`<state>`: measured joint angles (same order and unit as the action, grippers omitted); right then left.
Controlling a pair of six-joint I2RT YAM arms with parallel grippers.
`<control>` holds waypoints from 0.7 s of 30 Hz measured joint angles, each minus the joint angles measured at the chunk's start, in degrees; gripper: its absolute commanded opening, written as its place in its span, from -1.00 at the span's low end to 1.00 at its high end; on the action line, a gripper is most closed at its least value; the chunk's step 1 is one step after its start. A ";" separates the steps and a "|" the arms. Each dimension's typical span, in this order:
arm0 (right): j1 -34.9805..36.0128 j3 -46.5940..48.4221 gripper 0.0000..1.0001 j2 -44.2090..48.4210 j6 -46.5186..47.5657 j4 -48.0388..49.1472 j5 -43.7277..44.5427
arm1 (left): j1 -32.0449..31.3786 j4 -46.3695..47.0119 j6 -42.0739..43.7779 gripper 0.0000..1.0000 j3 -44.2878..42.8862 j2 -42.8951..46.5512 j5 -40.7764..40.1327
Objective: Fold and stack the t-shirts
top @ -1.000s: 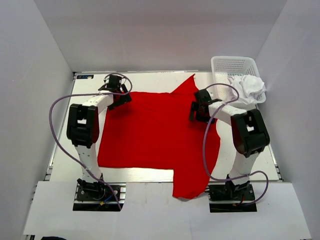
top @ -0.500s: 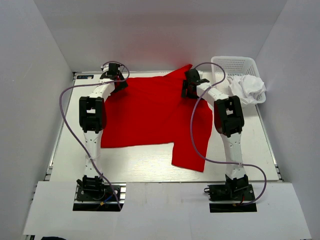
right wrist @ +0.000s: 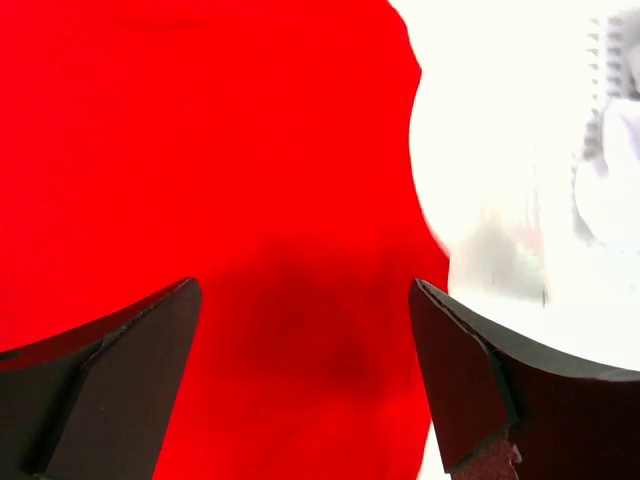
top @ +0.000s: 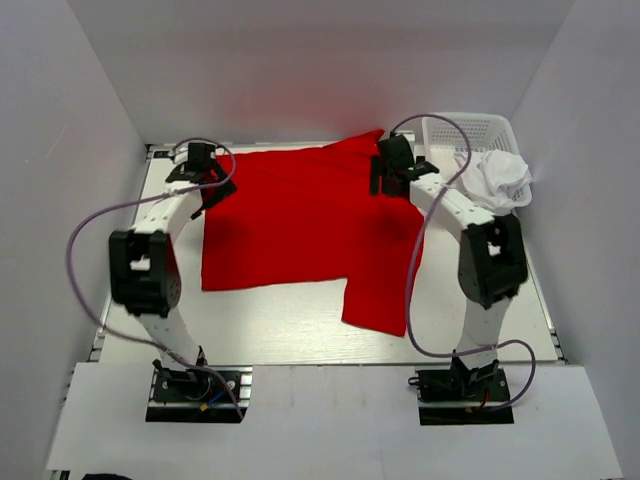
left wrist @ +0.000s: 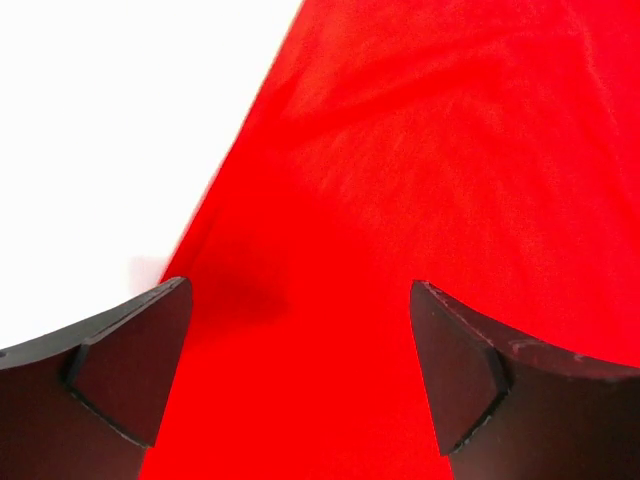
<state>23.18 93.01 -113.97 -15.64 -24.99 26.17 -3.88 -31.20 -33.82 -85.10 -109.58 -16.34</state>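
The red t-shirt [top: 300,220] lies spread flat on the table, with one sleeve trailing toward the near edge and a corner raised at the back. My left gripper [top: 213,188] hovers open over its far left edge, and red cloth [left wrist: 420,180] fills the space under the left gripper [left wrist: 300,340]. My right gripper [top: 383,178] stands open over the far right corner, above the red cloth [right wrist: 200,150], with nothing between the jaws of the right gripper [right wrist: 305,340]. The white t-shirt [top: 498,176] sits crumpled on the basket's near rim.
The white mesh basket [top: 445,125] stands at the back right corner, just right of my right gripper, and appears blurred [right wrist: 605,60] in the right wrist view. Bare white table [top: 280,320] lies between the shirt and the arm bases. Grey walls close in three sides.
The red shirt has slid away from the near edge toward the back. Both arms stretched farther back; the left gripper then shifted left to the shirt's edge. Both grippers stayed open.
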 measured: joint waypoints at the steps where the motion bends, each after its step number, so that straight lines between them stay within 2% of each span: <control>1: 0.46 -2.86 0.80 3.32 -0.57 0.59 -0.04 | -0.07 -0.20 -1.57 0.99 3.93 5.07 -0.85; 4: 1.99 -10.64 0.80 12.26 -3.04 3.91 -1.18 | -0.07 -2.29 -6.91 0.99 15.26 19.65 -3.10; 7: 1.99 -17.46 0.80 18.25 -5.81 6.58 -3.10 | 0.00 -5.18 -12.13 0.99 25.20 28.65 -4.37; 14: 1.31 -27.43 0.80 23.28 -9.79 10.88 -6.27 | 0.02 -7.74 -20.79 0.99 46.86 32.68 -1.97; 20: 1.31 -30.29 0.80 25.22 -10.99 13.27 -8.66 | 0.02 -5.77 -23.74 0.99 49.00 36.30 -3.08; 21: 1.31 -30.32 0.80 25.22 -11.08 13.51 -9.01 | 0.02 -5.70 -24.13 0.93 49.00 36.28 -3.80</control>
<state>24.49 62.70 -88.75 -26.72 -11.49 17.17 -3.86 -36.91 -57.95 -36.10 -73.30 -20.14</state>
